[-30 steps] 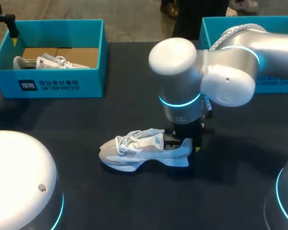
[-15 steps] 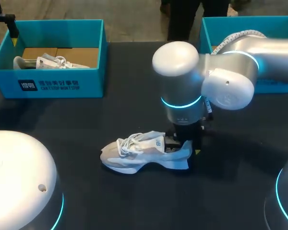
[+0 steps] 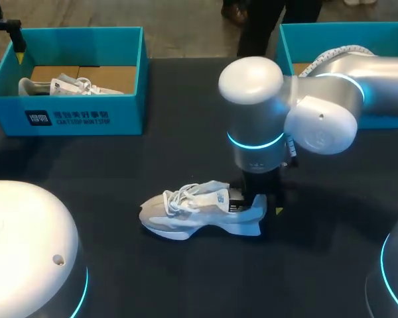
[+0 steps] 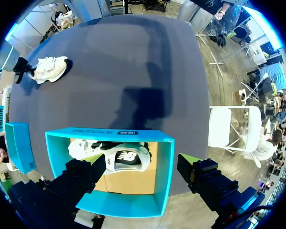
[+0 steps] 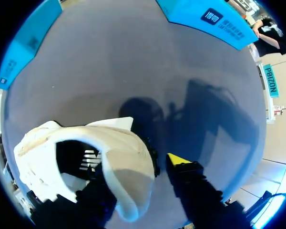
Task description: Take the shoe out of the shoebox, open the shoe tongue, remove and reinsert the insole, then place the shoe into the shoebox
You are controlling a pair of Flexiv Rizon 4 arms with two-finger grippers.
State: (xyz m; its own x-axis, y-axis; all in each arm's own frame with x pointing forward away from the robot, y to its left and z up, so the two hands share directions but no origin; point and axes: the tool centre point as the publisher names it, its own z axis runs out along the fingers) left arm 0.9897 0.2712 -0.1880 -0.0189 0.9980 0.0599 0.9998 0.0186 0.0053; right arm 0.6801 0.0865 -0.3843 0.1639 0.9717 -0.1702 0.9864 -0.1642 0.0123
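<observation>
The shoe (image 3: 199, 213) lies mid-counter (image 3: 186, 152), toe left, its heel wall between the jaws of my opening right gripper (image 3: 260, 205), one finger inside and one outside; the gripper is letting go of the heel.

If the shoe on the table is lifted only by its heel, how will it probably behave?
The shoe is probably light: its sole looks like thick foam. Lifted at the heel, where the right gripper is, the toe would likely dip. The thin heel collar may bend, and the laces would dangle.
</observation>
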